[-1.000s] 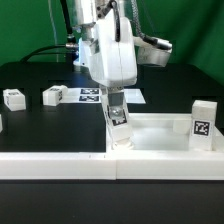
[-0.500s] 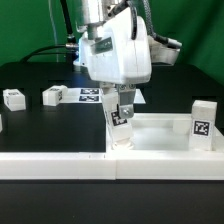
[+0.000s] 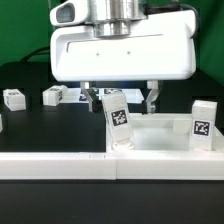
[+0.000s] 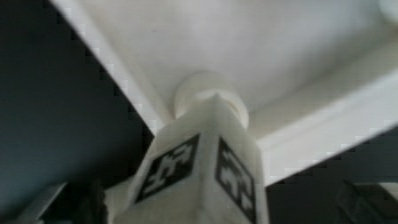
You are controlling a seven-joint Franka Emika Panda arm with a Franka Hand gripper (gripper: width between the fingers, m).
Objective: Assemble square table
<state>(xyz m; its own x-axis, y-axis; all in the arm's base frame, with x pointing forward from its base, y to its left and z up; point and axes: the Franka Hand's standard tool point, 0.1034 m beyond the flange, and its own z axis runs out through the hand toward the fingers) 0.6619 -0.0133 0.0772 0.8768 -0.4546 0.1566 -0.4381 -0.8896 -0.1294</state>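
The exterior view holds four white tagged legs. Two stand upright, the centre leg (image 3: 119,120) and the right-edge leg (image 3: 203,122). Two lie at the frame's upper left, the far-left leg (image 3: 14,98) and the second left leg (image 3: 52,95). There is one square tabletop (image 3: 165,140), one long white rail (image 3: 50,165), one marker board (image 3: 134,98), and one gripper (image 3: 120,105) with two fingers (image 3: 152,98).

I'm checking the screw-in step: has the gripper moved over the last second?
Yes. The gripper has turned about its upright axis over the table top's corner; its fingers now stand apart on either side of the leg.
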